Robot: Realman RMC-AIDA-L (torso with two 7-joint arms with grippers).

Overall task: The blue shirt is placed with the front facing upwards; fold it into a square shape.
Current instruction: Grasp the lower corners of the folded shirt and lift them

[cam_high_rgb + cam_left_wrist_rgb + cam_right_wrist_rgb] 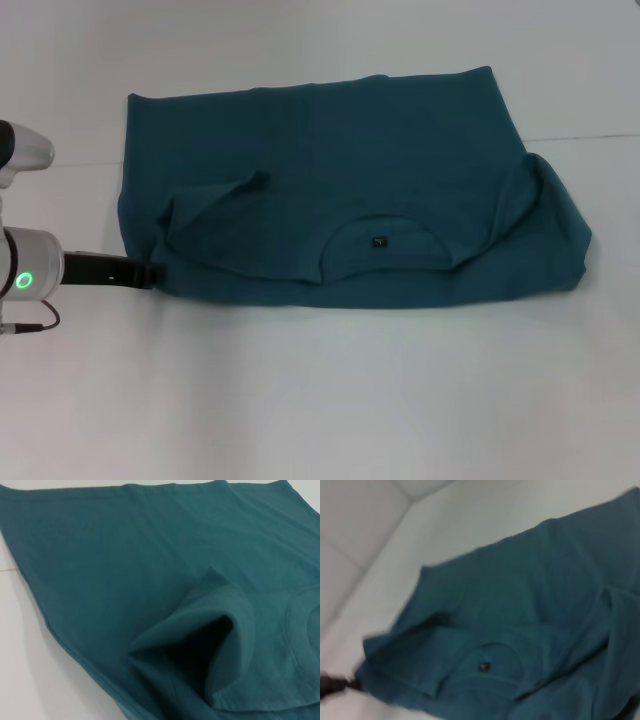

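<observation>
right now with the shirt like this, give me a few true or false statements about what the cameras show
1. The blue shirt is folded over, with the collar and its small dark tag showing on top. True.
2. The left pincer is at the shirt's near edge on the robot's left. True.
3. The right pincer is gripping the sleeve on the robot's right. False: no right pincer shows in the head view, and that sleeve lies free.
4. White lettering shows on the shirt. False: only plain teal fabric shows.
5. The shirt is already a neat square. False: it is a wide shape with both sleeves loosely turned in.
</observation>
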